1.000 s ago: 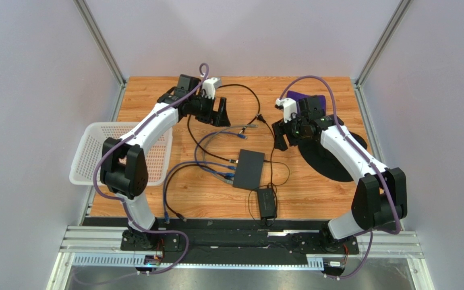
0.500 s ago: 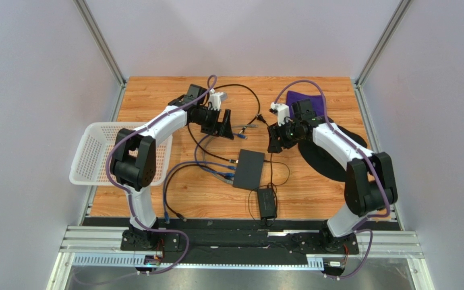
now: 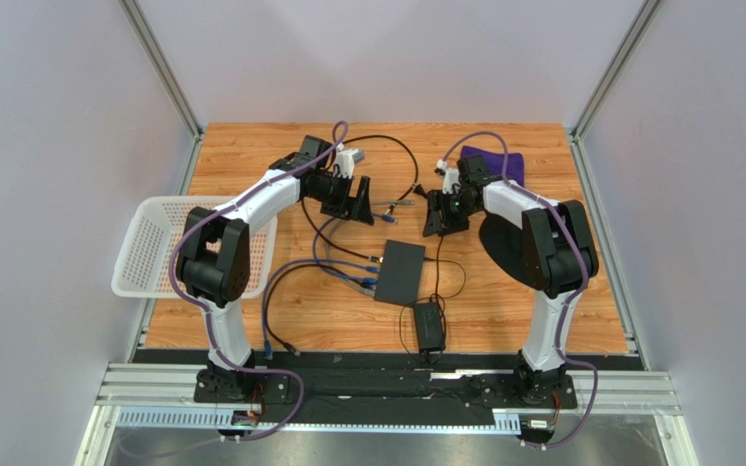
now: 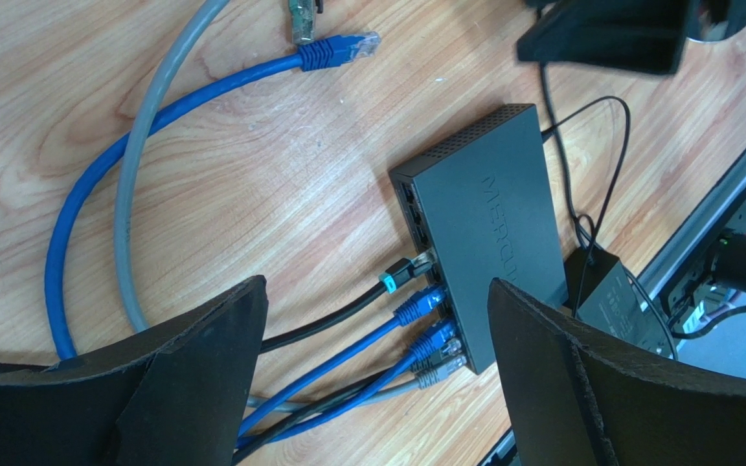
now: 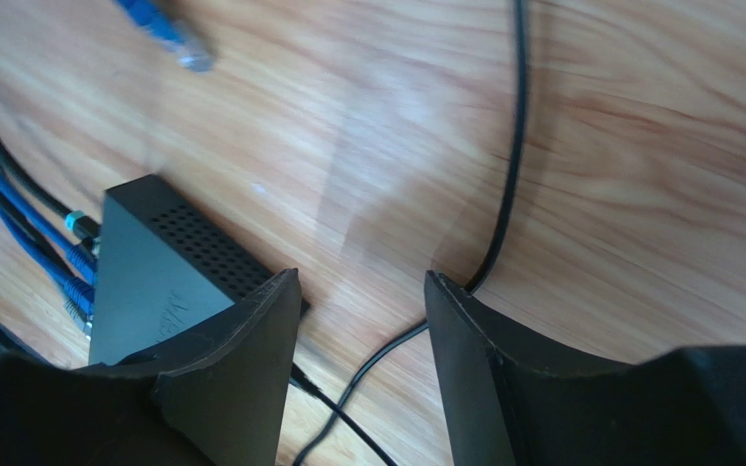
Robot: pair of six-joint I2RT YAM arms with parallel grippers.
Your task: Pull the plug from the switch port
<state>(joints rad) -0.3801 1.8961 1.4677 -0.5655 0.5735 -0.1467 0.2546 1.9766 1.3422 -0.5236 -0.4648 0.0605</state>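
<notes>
The black switch (image 3: 401, 272) lies flat at the table's middle, with its sockets on the left edge. The left wrist view shows the switch (image 4: 503, 223) with several plugs in it: a black cable's teal-banded plug (image 4: 401, 278), two blue plugs (image 4: 422, 305) and a grey plug (image 4: 442, 369). My left gripper (image 3: 355, 202) is open and empty, above and behind the switch; its jaws (image 4: 375, 289) frame the plugged cables from a height. My right gripper (image 3: 437, 221) is open and empty, low over the wood just behind the switch's far right corner (image 5: 143, 291); a thin black cord runs between its fingers (image 5: 362, 277).
A small black power brick (image 3: 428, 327) with a thin cord lies in front of the switch. Loose blue and grey cable ends (image 3: 391, 211) lie behind it. A white basket (image 3: 143, 262) hangs off the left edge. A black mat (image 3: 513, 254) and a purple cloth (image 3: 492, 158) lie at the right.
Both grippers have moved inward toward the switch. The right one has swung left and down near the switch's far edge; the left one has shifted right. Both stay open.
</notes>
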